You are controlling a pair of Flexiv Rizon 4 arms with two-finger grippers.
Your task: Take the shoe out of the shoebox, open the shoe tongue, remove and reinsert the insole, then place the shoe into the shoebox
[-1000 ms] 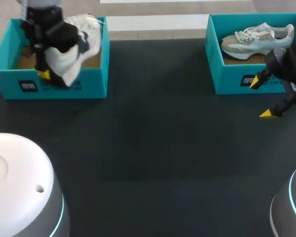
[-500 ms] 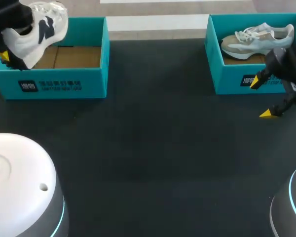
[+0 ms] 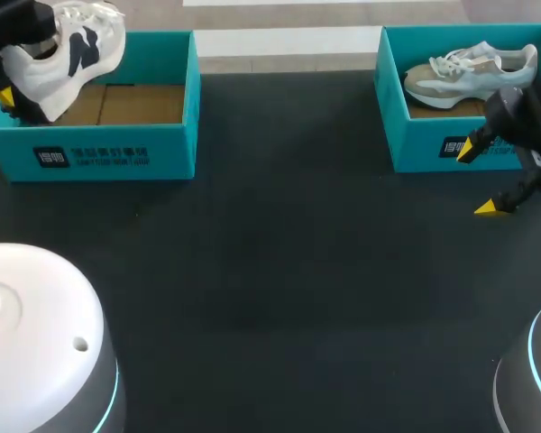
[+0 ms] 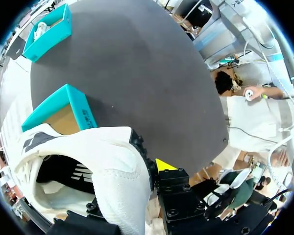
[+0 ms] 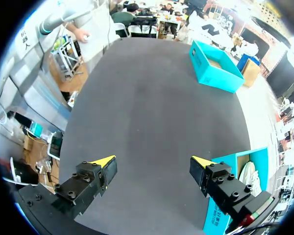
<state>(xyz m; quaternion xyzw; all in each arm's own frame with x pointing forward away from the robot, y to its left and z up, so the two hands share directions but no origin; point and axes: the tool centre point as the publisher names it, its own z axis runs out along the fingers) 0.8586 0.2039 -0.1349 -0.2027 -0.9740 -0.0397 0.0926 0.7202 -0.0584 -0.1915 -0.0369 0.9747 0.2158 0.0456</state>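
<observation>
Left tool [image 4: 146,172]: clamped on the heel end of the white shoe [image 3: 72,50]. One yellow tip shows outside the heel; the other is hidden behind the shoe.
Left arm: comes in at the far left corner, tool raised above the box.
White shoe: held in the air over the left end of the left shoebox [image 3: 117,153].
Right tool [image 3: 478,179]: fingers wide apart with nothing between them, hovering over the bench [image 3: 279,253].
Right arm: enters from the right edge, just in front of the right shoebox [image 3: 415,144].
Right shoebox: holds a grey-and-white shoe [image 3: 469,74].
</observation>
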